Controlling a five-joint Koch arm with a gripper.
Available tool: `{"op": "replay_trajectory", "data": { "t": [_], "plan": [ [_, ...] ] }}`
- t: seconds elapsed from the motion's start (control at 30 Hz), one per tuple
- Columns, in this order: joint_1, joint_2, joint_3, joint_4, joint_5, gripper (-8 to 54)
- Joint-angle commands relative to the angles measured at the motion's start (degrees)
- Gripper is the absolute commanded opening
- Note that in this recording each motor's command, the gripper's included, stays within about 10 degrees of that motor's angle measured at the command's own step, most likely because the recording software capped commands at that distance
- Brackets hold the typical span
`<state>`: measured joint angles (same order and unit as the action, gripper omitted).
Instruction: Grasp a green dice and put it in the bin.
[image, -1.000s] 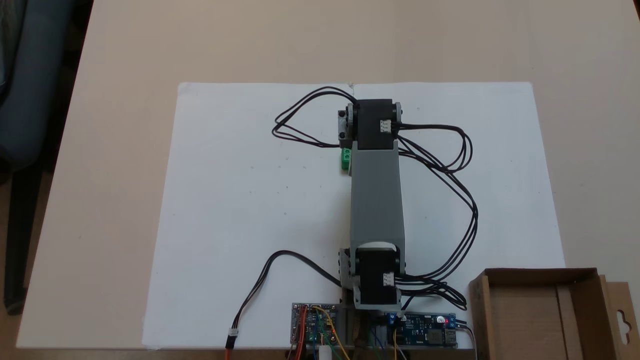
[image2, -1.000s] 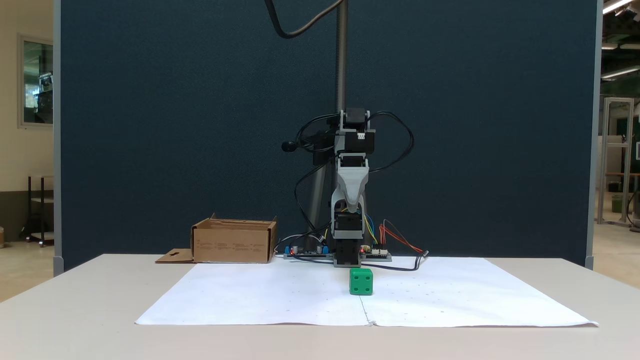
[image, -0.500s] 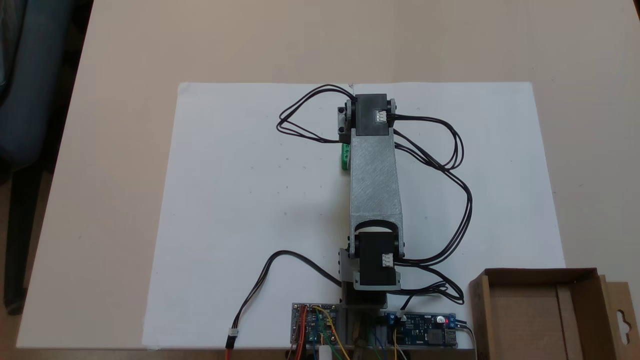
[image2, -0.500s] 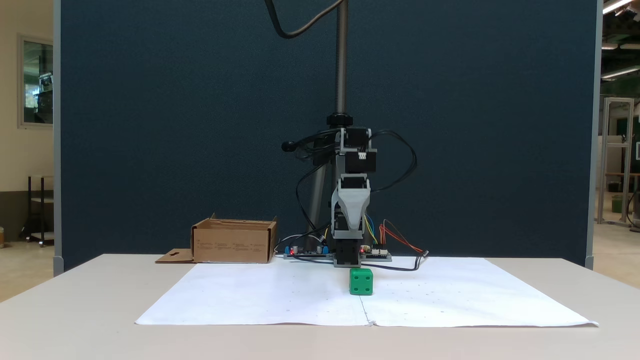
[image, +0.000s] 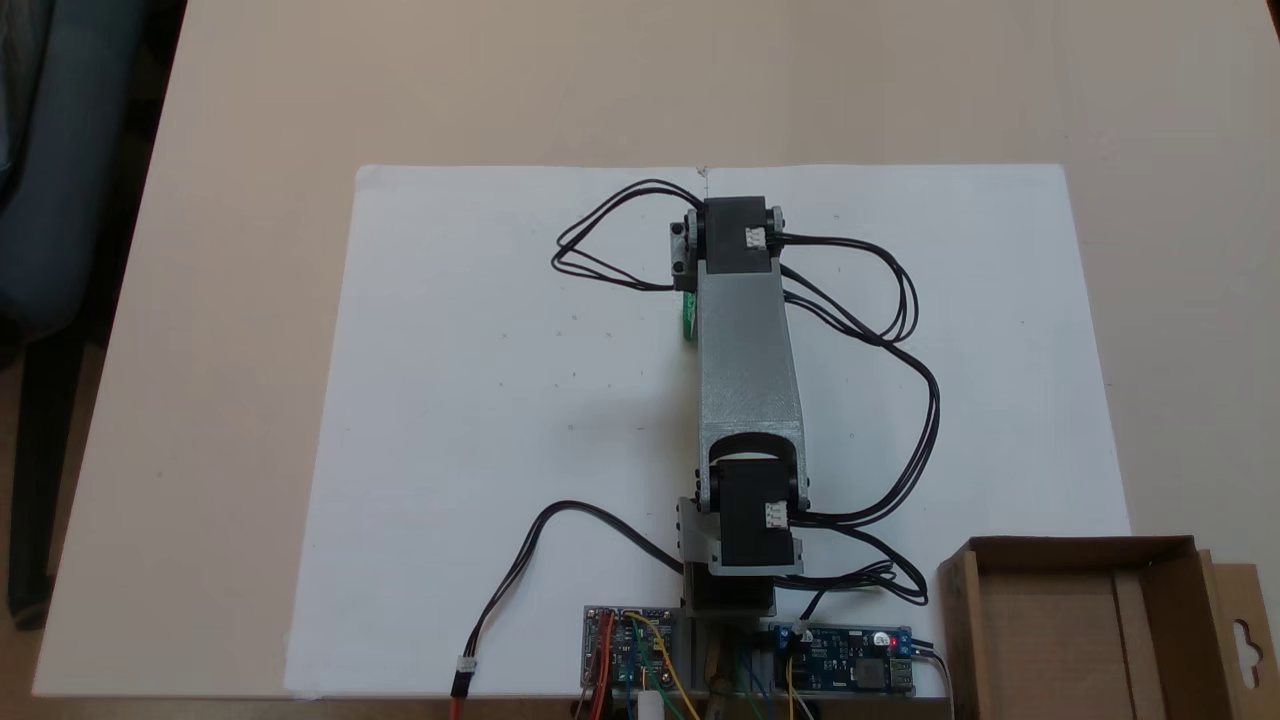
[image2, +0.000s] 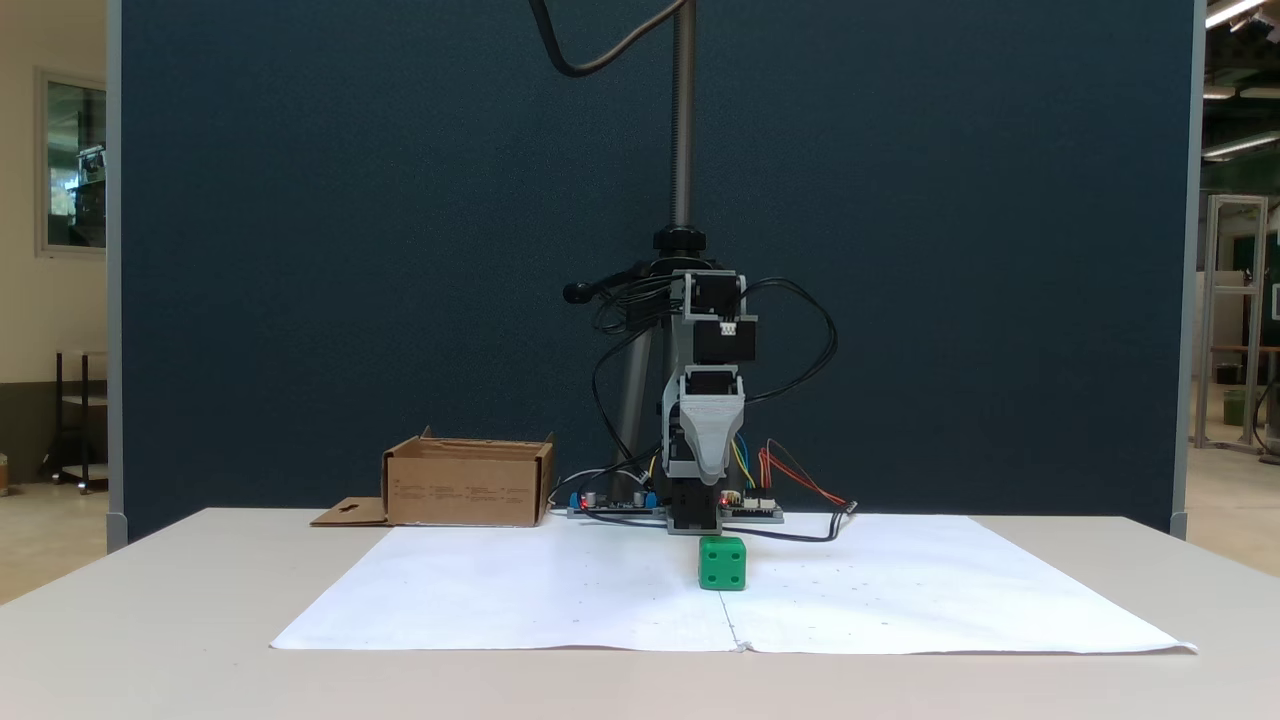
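- Looking down in a fixed view: the arm (image: 748, 340) reaches out from its base over the white paper sheet (image: 480, 400). Its grey link covers most of the green dice (image: 689, 314), of which a thin green sliver shows at the link's left edge.
- Same view: the bin (image: 1070, 555) sits at the lower right corner, beside the control boards (image: 745, 660), well apart from the dice. Its floor shows bare cardboard, nothing green in it.
- Same view: black cables (image: 900, 380) loop off both sides of the arm. The gripper sits somewhere under the upper motor, so I cannot tell how its jaws stand from here.
- Front-on in a fixed view: the dice (image2: 722, 563) rests on the paper (image2: 560, 600), in front of the arm's base, with pips visible on its front face. Nothing touches it.
- Same view: the gripper (image2: 706, 470) appears to point down and toward the camera, above and behind the dice. The grey tip reads as one piece, possibly one jaw behind the other; I cannot tell how far apart they are. It holds nothing.
- Same view: the bin (image2: 468, 487) stands at the left, its flap flat on the table (image2: 180, 620).
- Progress, as a judgement: early approach. The grasp, the lift, the carry to the bin and the drop are all left to do.
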<state>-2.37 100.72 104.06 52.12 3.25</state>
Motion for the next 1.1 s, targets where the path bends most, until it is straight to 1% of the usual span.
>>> {"op": "replay_trajectory", "data": {
  "t": [0.0, 0.5, 1.07],
  "plan": [
    [-1.32, 0.79, -0.88, -1.67, 2.99, 45.3],
    [-1.41, 0.62, -0.88, -4.92, 3.16, 43.9],
    [-1.32, -2.72, 0.18, -7.21, 3.16, 43.9]
  ]
}}
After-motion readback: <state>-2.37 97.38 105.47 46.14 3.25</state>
